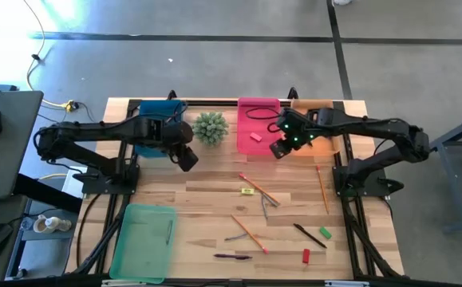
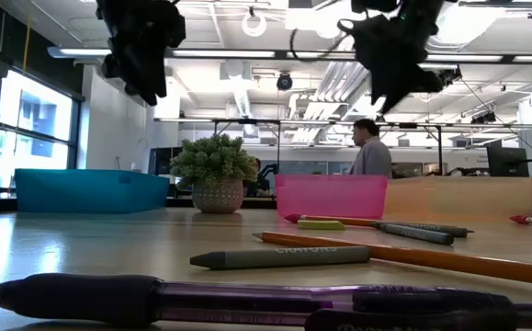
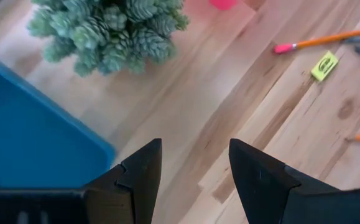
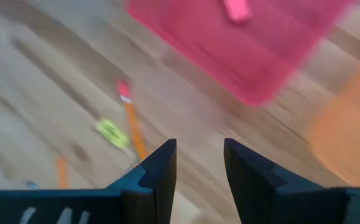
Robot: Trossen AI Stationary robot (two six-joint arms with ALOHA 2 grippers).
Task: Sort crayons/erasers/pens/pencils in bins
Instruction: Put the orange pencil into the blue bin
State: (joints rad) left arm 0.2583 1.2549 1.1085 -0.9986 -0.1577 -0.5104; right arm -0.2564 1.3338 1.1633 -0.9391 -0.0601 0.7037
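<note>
My left claw [image 1: 189, 162] is hanging released over bare pale wood planks [image 1: 207, 195], gripping nothing; the dark blue bin [image 1: 157, 119] is sitting just behind it and the spiky green plant [image 1: 211, 127] just to its right. My right claw [image 1: 278, 149] is hovering with its fingers parted and empty at the front edge of the pink bin [image 1: 258, 123], where one pink eraser [image 1: 255, 136] is lying. The orange bin [image 1: 326, 127] is standing right beside that claw, on its far side from the pink one. In front of my right claw a yellow eraser [image 1: 247, 190] and orange pencils [image 1: 260, 190] are lying loose on the table, with crayons [image 1: 237, 237], pens [image 1: 310, 235] and more erasers [image 1: 306, 255] scattered nearer the front. The light green bin [image 1: 144, 239] is resting well in front of my left claw. Beyond the table, a person [image 2: 371, 152] is standing in an office under bright ceiling lights.
</note>
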